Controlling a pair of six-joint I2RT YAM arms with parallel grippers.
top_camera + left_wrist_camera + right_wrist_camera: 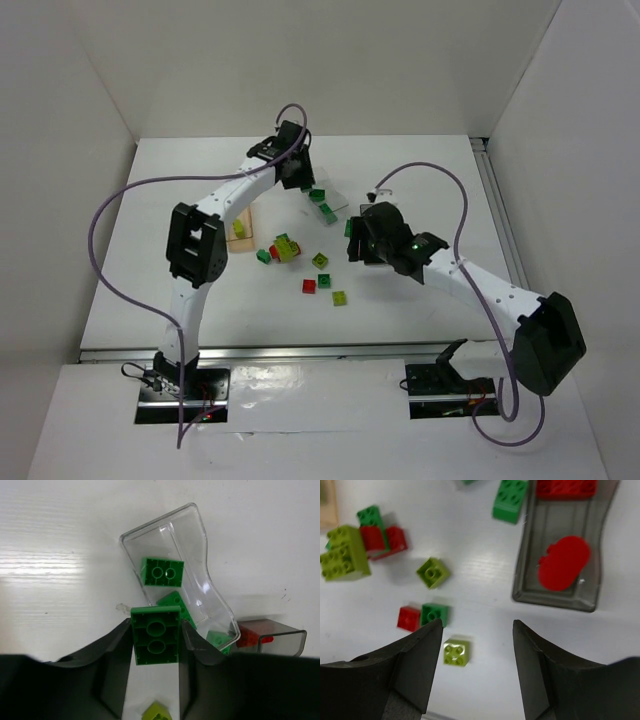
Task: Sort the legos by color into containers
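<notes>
My left gripper is shut on a green lego, underside towards the camera, at the near edge of the clear bin. Green legos lie in that bin. In the top view the left gripper is beside the clear bin. My right gripper is open and empty above the table, just near of the smoky grey bin, which holds a rounded red piece and a red brick. A yellow-green lego lies by its left finger.
Loose legos lie mid-table: a red and green pair, a yellow-green brick, and a yellow-green, red and green cluster. A green brick lies beside the smoky bin. The amber bin stands under the left arm.
</notes>
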